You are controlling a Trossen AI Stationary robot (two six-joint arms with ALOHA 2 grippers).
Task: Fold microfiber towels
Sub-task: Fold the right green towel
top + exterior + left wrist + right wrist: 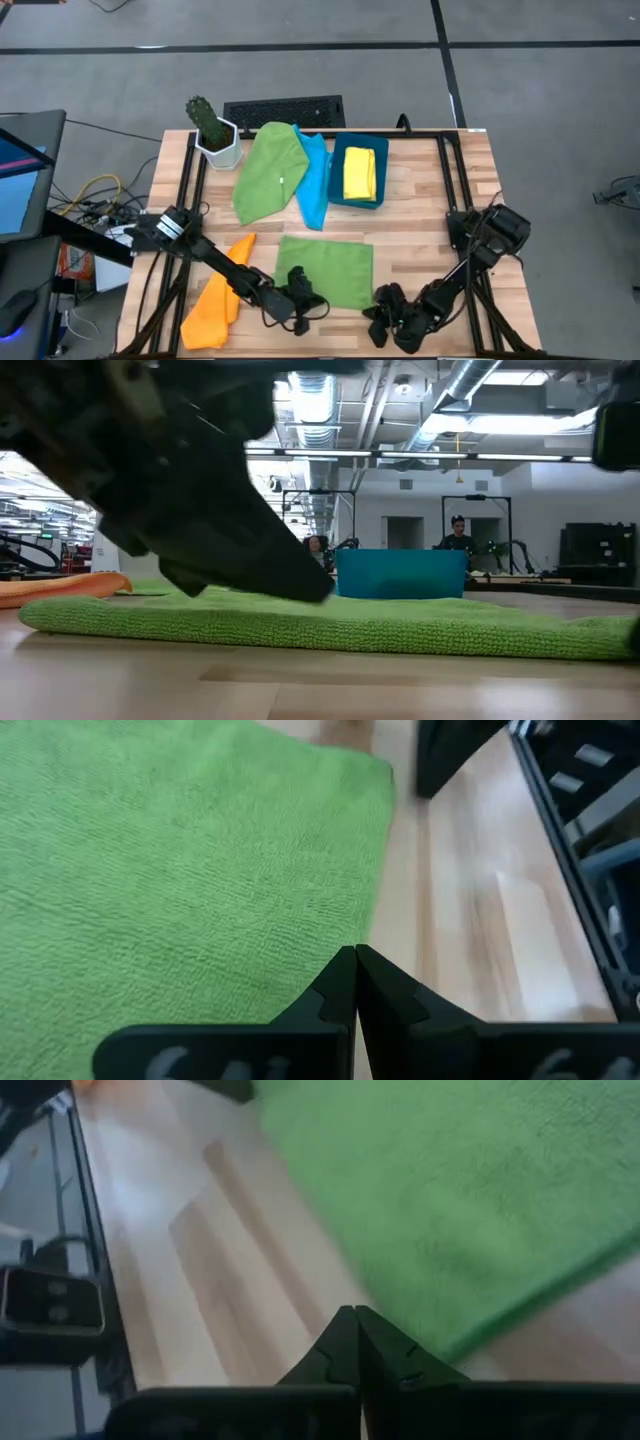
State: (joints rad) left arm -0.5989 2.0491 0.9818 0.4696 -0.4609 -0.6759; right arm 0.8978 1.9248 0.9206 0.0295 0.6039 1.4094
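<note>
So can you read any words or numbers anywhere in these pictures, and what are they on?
No text can be read for sure.
Pale raised marks on the left end effector in its own wrist view: cut off and blurred, unreadable.
Keyboard keys at the table's far edge: too small to read.
The folded green towel, blue bin and white cactus pot: no writing shows.

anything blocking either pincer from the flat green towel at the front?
Nothing visible. The left pincer and right pincer, both shut, sit at the near corners of the flat green towel, with only bare table between; the orange towel lies off to the left.
</note>
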